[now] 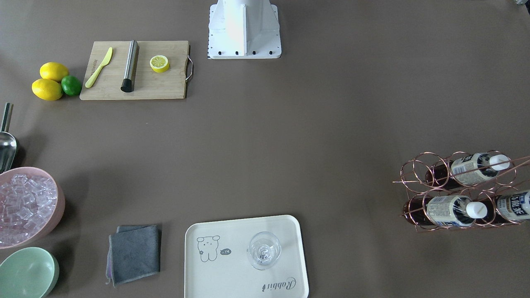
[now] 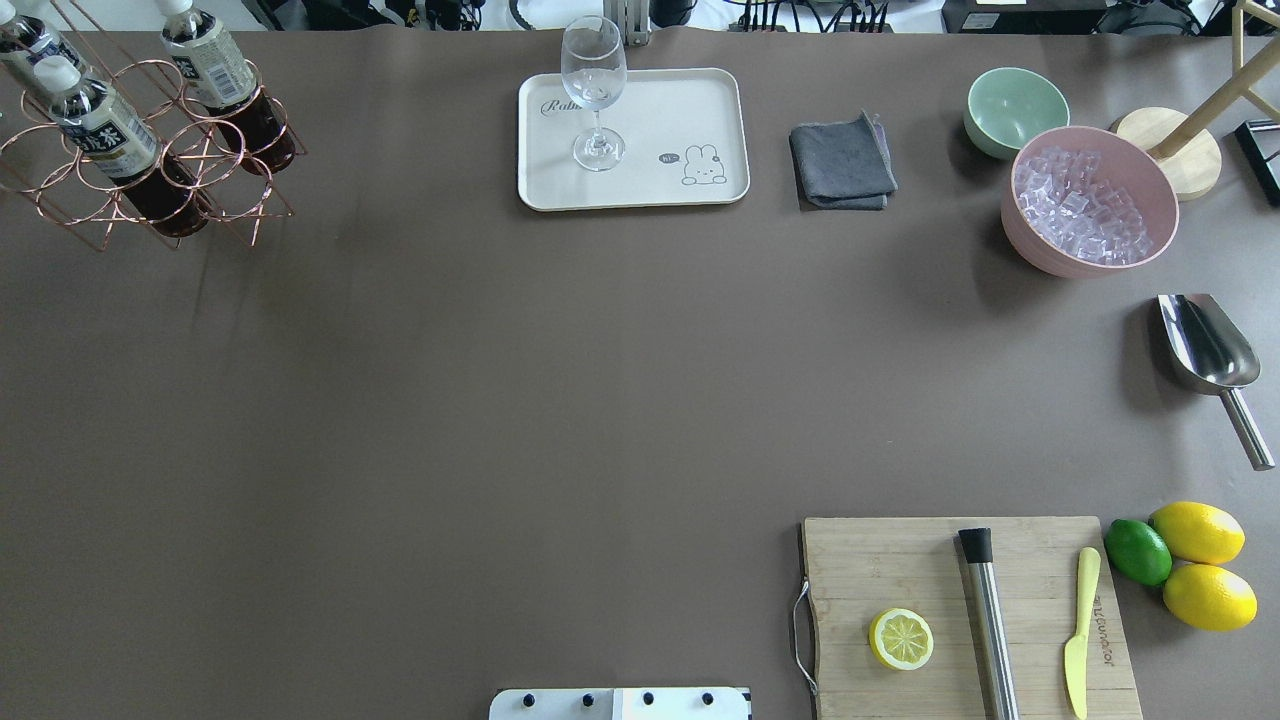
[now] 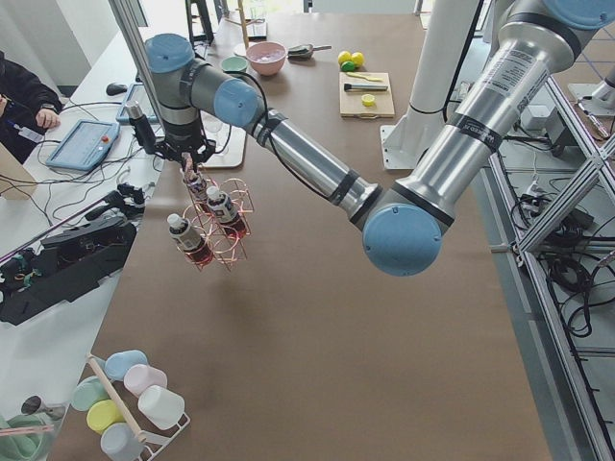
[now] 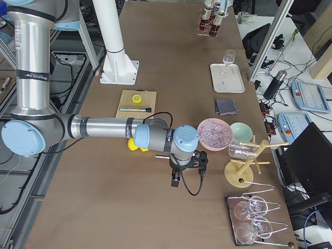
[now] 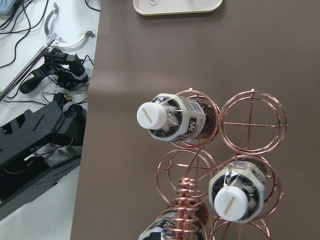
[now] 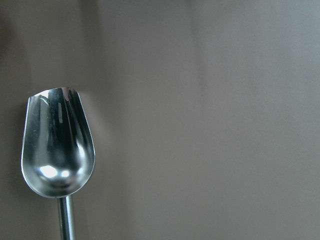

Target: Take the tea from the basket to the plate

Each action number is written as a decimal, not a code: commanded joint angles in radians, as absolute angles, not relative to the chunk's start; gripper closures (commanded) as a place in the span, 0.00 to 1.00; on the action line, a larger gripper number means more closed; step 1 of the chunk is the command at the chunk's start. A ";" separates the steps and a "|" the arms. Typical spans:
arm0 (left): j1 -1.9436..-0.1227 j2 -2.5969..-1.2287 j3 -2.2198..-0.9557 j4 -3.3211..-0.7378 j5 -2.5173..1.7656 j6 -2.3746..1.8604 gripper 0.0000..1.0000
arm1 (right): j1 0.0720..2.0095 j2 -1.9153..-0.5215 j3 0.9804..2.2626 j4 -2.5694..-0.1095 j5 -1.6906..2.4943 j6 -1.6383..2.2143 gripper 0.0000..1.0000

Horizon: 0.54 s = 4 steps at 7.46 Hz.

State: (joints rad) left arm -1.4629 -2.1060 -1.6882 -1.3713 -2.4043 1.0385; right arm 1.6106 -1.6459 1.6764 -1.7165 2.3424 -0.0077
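Left tool (image 3: 188, 165) above basket (image 3: 229, 240), side-view only

- The left arm (image 3: 307, 163) is built of straight silver tubes joined by dark grey collars; each joint is closed by a round light-blue cap (image 3: 402, 240).
- A thin black cable (image 3: 265, 115) curves along its slimmer tube, and small dark print marks the thick one.
- The left hand (image 3: 187, 163) is black.
- The right arm (image 4: 104, 127) has the same silver tubes and blue caps, with a narrow printed band.
- The right hand (image 4: 179, 179) is black, with a looped black lead (image 4: 199, 189) beside it.
- The white pedestal (image 1: 244, 25) has a flat foot plate, with black bolts (image 1: 237, 53) along its edge.
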 commanded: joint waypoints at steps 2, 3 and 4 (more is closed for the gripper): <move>-1.408 -1.959 -1.978 -1.341 -2.408 0.911 1.00 | 1.611 -1.649 1.671 -1.717 2.342 -0.009 0.00; -1.357 -1.942 -2.046 -1.332 -2.405 0.869 1.00 | 1.611 -1.649 1.671 -1.717 2.342 -0.009 0.00; -1.288 -1.951 -2.095 -1.319 -2.398 0.783 1.00 | 1.611 -1.651 1.667 -1.717 2.339 -0.009 0.00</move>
